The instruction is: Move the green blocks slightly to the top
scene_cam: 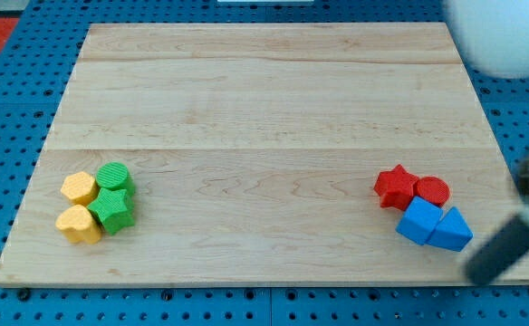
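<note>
Two green blocks sit near the board's lower left: a green round block (115,176) and, just below it and touching, a green star (112,209). A dark, blurred rod comes in from the view's right. My tip (477,270) is near the board's lower right corner, just right of and below the blue blocks and far from the green ones.
A yellow hexagon (79,187) and a yellow heart (78,224) press against the green blocks' left side. At the lower right lie a red star (397,186), a red round block (432,191), a blue cube (418,220) and a blue triangle (451,230). A blurred white arm part (500,36) fills the top right. The wooden board (264,100) lies on a blue perforated surface.
</note>
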